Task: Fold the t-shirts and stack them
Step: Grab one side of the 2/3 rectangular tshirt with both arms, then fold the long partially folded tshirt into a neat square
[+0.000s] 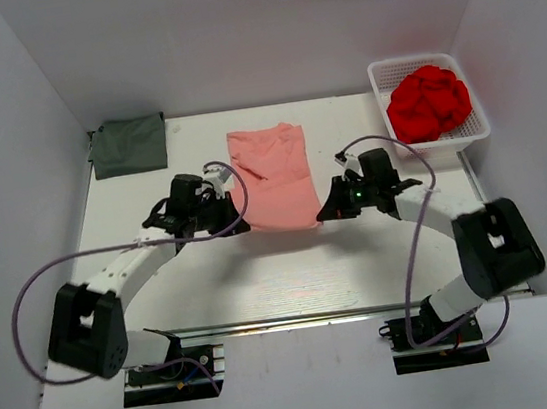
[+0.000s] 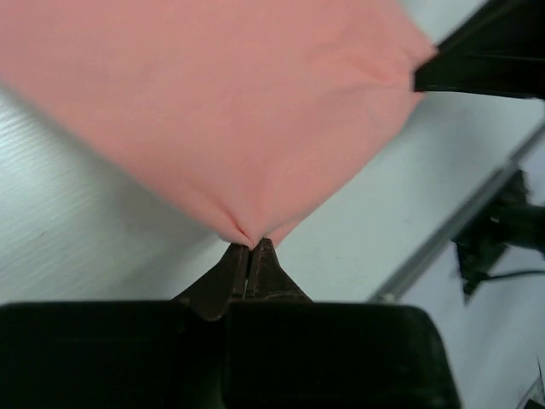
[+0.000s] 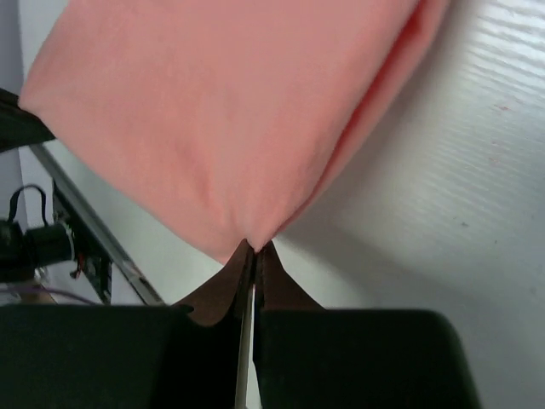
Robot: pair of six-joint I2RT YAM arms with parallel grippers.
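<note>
Pinching t-shirt (image 1: pixel 272 179): left pincer (image 2: pixel 251 253), right pincer (image 3: pixel 255 252).

Bright, even light; soft close-up blur

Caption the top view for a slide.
Left gripper and right gripper pinch near corners of pink shirt; grey-green shirt lies far left, red cloth in basket far right.

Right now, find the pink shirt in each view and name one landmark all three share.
Top: pink shirt in the centre.
Left wrist: fills the upper frame, corner pinched by left gripper.
Right wrist: fills the upper frame, corner pinched by right gripper.
Shared landmark: white table.
</note>
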